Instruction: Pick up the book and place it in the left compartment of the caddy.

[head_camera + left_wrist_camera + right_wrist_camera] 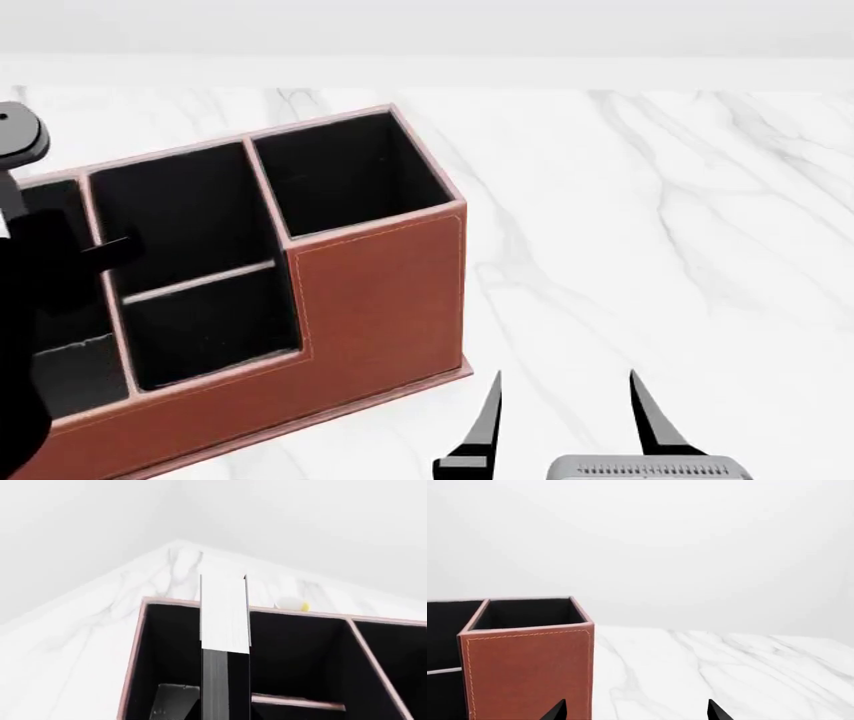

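We find the book [225, 630] edge-on over the caddy [380, 300], its white page edge toward the left wrist camera, above the left compartment [167, 650]; the left tool's fingertips show there on either side of the book, gripping it. The right tool [561, 415] hangs spread, holding nothing, over the worktop [667, 220] near its front edge, beside the caddy's taller end.

Simulated tabletop scene, office-like: a white marble-patterned table [641, 200] bearing a leather-look desk caddy [380, 310], set against blank, featureless white walls [694, 545].
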{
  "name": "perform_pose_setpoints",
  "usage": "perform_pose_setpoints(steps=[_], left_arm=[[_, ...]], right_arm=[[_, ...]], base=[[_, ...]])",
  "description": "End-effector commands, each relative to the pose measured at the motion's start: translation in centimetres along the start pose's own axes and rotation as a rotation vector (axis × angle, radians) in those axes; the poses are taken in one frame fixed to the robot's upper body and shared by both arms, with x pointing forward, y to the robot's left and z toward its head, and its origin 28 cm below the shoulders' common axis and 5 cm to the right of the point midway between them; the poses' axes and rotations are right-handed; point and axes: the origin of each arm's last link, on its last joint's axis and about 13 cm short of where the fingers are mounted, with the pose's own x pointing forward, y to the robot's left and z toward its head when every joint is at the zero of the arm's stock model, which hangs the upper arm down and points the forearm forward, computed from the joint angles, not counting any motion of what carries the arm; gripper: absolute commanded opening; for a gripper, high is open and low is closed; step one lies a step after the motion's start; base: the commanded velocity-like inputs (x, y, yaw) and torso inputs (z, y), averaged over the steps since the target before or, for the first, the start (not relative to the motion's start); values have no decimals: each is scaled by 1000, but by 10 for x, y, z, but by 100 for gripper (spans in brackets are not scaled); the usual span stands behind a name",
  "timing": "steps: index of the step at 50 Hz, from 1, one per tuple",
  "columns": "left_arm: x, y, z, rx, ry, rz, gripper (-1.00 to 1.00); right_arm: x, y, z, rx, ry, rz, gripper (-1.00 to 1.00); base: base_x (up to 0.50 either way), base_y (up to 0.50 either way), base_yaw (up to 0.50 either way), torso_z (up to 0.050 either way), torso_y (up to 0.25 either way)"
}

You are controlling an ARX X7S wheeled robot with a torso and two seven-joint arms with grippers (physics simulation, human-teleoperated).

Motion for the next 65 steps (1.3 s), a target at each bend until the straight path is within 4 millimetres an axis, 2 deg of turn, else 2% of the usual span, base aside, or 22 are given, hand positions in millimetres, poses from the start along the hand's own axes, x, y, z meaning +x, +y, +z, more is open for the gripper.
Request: perform_pose_setpoints(steps=[1, 65], left_arm=[[5, -3, -3, 3, 5, -41, -100], [37, 0, -19, 17, 52, 60, -100]], right_arm=[[2, -1, 0, -1, -10, -5, 100], [1, -2, -3, 2, -4, -9, 100]], base=[[0, 0, 0, 0, 0], [0, 0, 0, 0, 2]])
